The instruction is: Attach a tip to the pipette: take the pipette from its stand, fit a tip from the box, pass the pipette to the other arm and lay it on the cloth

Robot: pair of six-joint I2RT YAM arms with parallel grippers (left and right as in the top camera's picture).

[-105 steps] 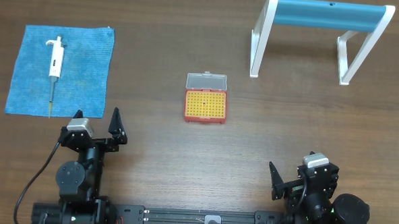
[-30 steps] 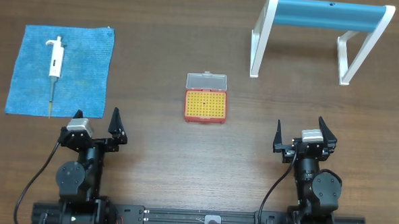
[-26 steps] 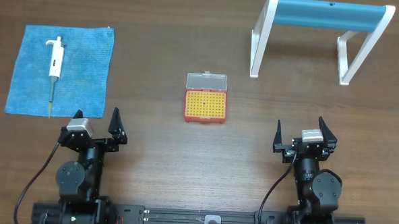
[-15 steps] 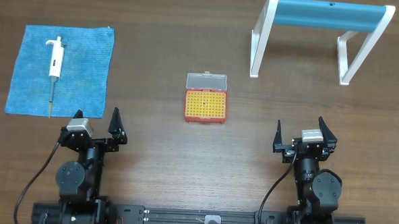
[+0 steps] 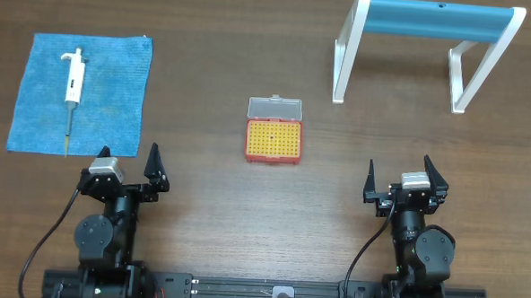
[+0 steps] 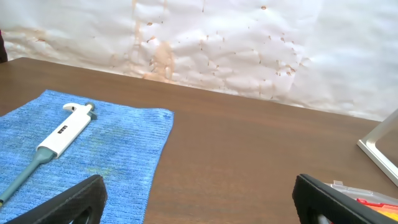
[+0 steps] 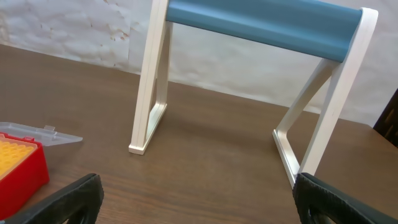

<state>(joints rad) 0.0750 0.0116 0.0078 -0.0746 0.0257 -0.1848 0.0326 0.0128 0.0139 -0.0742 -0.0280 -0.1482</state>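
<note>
Pipette (image 5: 74, 78) lies flat on the blue cloth (image 5: 106, 106) at the far left of the counter (image 5: 207, 57). Its white body points away from the arms, and a thin yellowish tip at its narrow end reaches the cloth's near edge. In the left wrist view the pipette (image 6: 62, 134) lies slantwise across the cloth (image 6: 130, 143), touched by neither gripper.

The left gripper (image 5: 129, 152) sits low by its base, just near of the cloth's right corner, with its fingers spread wide and nothing between them; its own camera shows the two dark fingers (image 6: 71, 202) far apart, the left one over the cloth and the right one over wood. The right gripper (image 5: 399, 166) sits by its base on the other side, also wide and holding nothing, well apart from every object.

The red tip box (image 5: 273, 142) stands near the middle of the counter between the two arms, its clear lid folded back on the far side and yellow tips filling the rack. The stand (image 5: 433, 20), a blue bar on white legs, is at the far right with nothing hanging on it; the right wrist view faces the stand (image 7: 261, 25) with a corner of the tip box (image 7: 18, 165) at the edge.
</note>
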